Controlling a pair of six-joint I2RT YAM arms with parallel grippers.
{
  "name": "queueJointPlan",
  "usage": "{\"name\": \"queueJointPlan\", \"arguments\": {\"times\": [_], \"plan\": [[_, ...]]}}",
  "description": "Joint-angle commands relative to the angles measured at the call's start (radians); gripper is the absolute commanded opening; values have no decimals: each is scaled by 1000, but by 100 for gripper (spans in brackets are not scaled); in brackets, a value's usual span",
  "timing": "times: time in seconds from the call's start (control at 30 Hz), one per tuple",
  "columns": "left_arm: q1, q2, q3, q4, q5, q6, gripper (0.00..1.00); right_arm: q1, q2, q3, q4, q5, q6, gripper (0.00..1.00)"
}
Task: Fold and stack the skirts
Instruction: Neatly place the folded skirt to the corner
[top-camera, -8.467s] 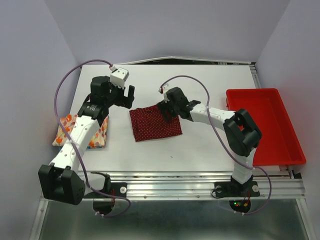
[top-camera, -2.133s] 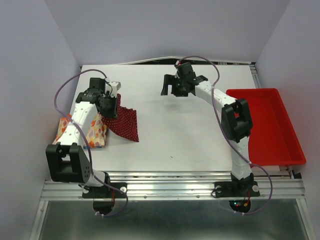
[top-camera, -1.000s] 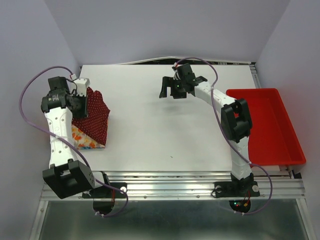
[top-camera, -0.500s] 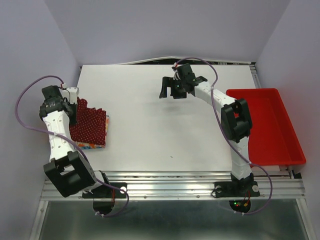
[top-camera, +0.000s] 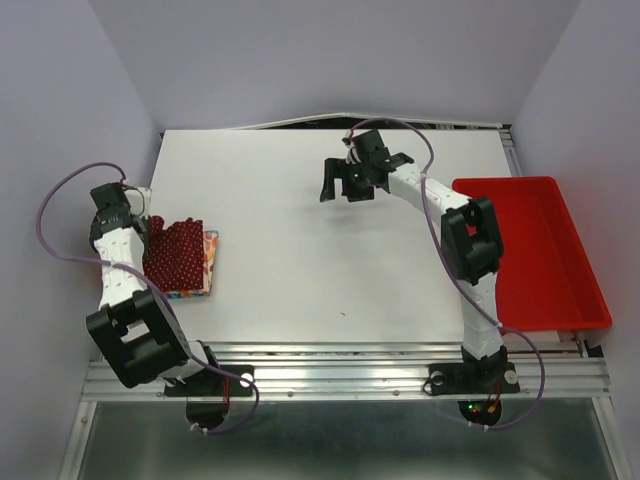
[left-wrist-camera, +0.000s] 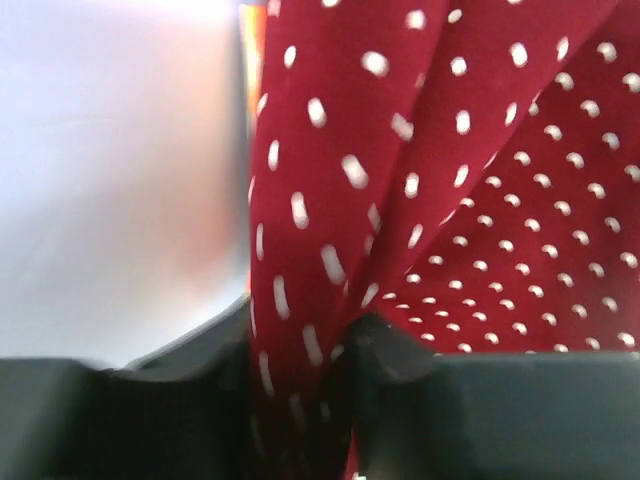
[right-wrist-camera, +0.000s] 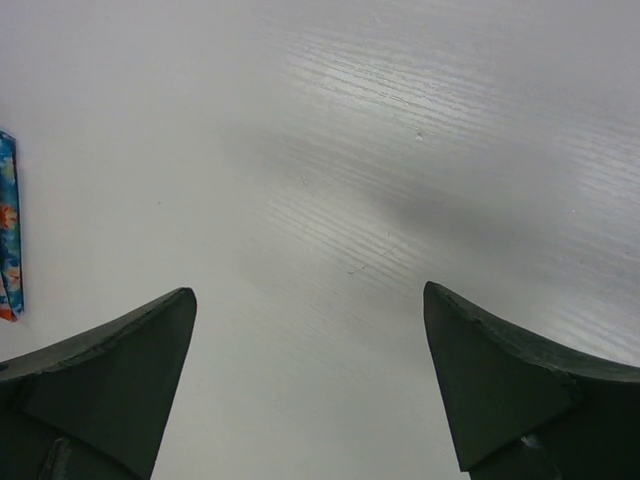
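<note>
Across the counter (top-camera: 300, 270) from the red tray (top-camera: 530, 240), the dark red skirt (top-camera: 176, 254) lies folded atop the flowered skirts (top-camera: 190, 291). Only the wrist camera shows its fold between the slightly parted fingers of the left end effector (left-wrist-camera: 300, 345); whether it grips, I cannot tell. Nearer the tray, the right end effector (right-wrist-camera: 310, 300) hangs wide open, empty.

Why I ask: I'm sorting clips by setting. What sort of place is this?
Likely a robot lab test bench, not a home: two arms bolted to a metal rail at the edge of a white table, plain walls boxing it in, and a red tray at its side.
</note>
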Motion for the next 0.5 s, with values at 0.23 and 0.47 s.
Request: {"name": "queueJointPlan", "arguments": {"times": [0.23,0.47], "plan": [[5,-19,126,77,-19,48,58,1,-17,84,-43,2,-65,100],[-1,-47,328,-5,53,59,97,-24,-57,113,-71,52,-136,100]]}}
